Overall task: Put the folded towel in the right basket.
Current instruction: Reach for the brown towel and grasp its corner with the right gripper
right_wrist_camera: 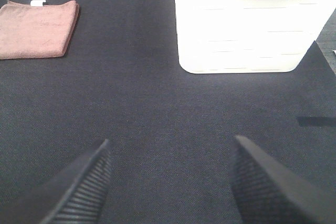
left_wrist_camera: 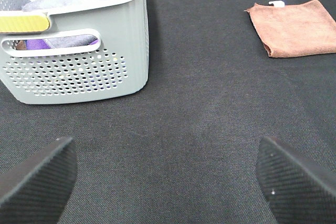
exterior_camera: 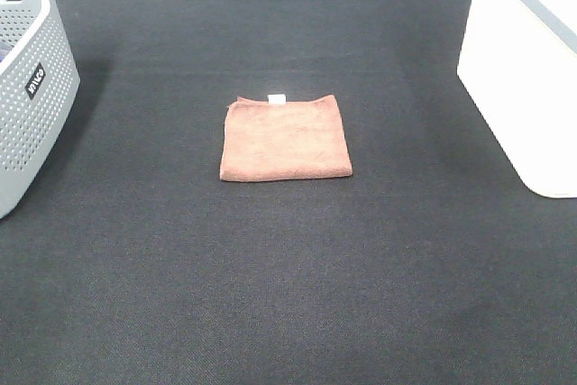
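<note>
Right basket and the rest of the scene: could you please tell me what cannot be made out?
White basket interior: the exterior high view cuts it at the right edge; the right wrist view shows only its outer wall.
Grey basket contents: mostly hidden behind its wall in the left wrist view.
Left hand and right hand: absent from the exterior high view; only fingertips show in wrist views.
</note>
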